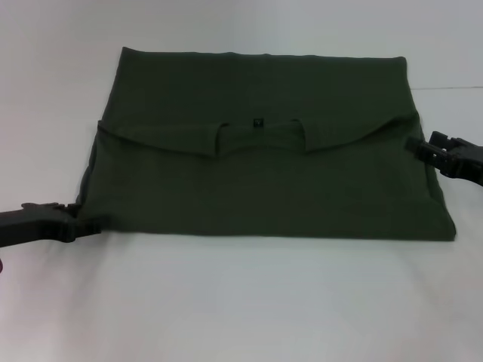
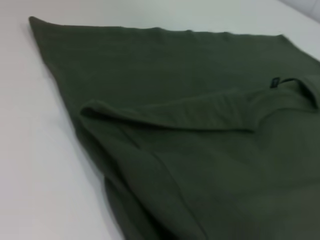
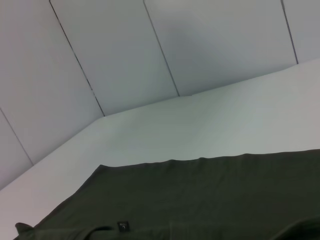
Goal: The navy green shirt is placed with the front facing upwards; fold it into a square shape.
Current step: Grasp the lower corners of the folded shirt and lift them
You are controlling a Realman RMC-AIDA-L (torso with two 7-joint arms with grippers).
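Note:
The navy green shirt (image 1: pixel 264 181) lies on the white table (image 1: pixel 241 302), folded over on itself with its plain green side up. The upper layer's edge and the collar with a small dark tag (image 1: pixel 258 121) run across its middle. My left gripper (image 1: pixel 89 226) sits low at the shirt's near left corner, touching the cloth. My right gripper (image 1: pixel 419 146) is at the shirt's right edge, beside the end of the folded-over layer. The left wrist view shows the shirt (image 2: pixel 200 150) close up with a raised fold and the tag (image 2: pixel 274 82). In the right wrist view the shirt (image 3: pixel 200 200) lies flat.
Bare white table surface (image 1: pixel 226 317) surrounds the shirt on all sides. Pale wall panels (image 3: pixel 150 50) stand behind the table's far edge in the right wrist view.

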